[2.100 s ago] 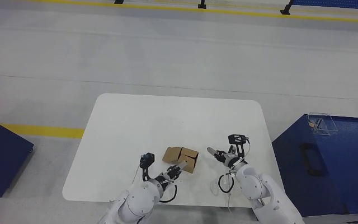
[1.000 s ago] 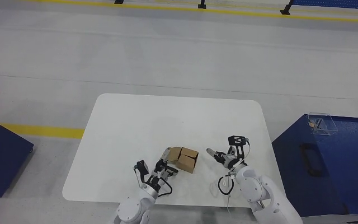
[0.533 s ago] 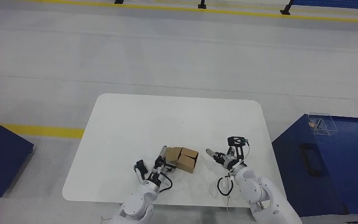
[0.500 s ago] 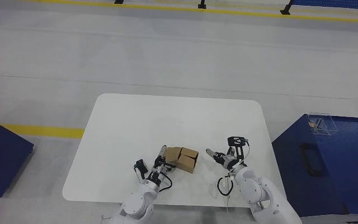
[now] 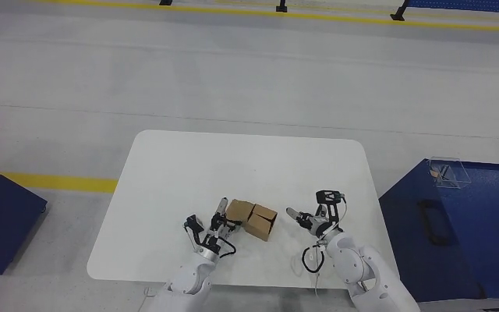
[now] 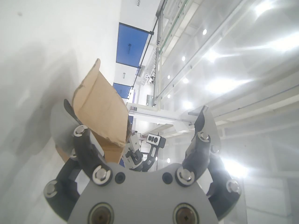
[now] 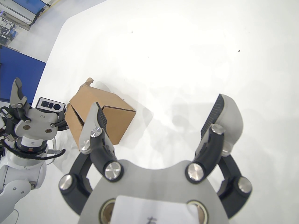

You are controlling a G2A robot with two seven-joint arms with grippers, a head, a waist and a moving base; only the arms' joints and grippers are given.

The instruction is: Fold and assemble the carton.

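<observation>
**Position of the carton.** The carton [image 5: 251, 219] is brown cardboard. It lies on the white surface [image 5: 234, 164] near the front edge, between the two hands. In the top view it appears as a short block with a crease across its upper face.

**Left hand.** The left hand [image 5: 221, 218] sits at the left end of the carton. Its fingers are spread wide and nothing is clamped between them. In the left wrist view, a loose flap of the carton [image 6: 100, 108] with a ragged edge stands just beside one finger and covers part of it. The other finger is well apart from the cardboard. The left hand [image 6: 135, 108] is turned sideways here, so the surface [image 6: 35, 24] runs along one side of this view and the hall ceiling lights along the other. Whether the near finger presses on the flap cannot be determined.

**Right hand.** The right hand [image 5: 304, 216] is to the right of the carton and apart from it. In the right wrist view the right hand [image 7: 157, 101] is fully open and empty, above bare surface [image 7: 186, 36].

**Detail from the right wrist view.** The carton [image 7: 100, 115] rests on one face. The end toward the left hand [image 7: 39, 104] is not closed: a dark gap runs between its flaps. One left finger reaches that end; the other points away from it.

**Surroundings.** A blue cabinet [image 5: 440, 234] stands beside the surface on the right.
</observation>
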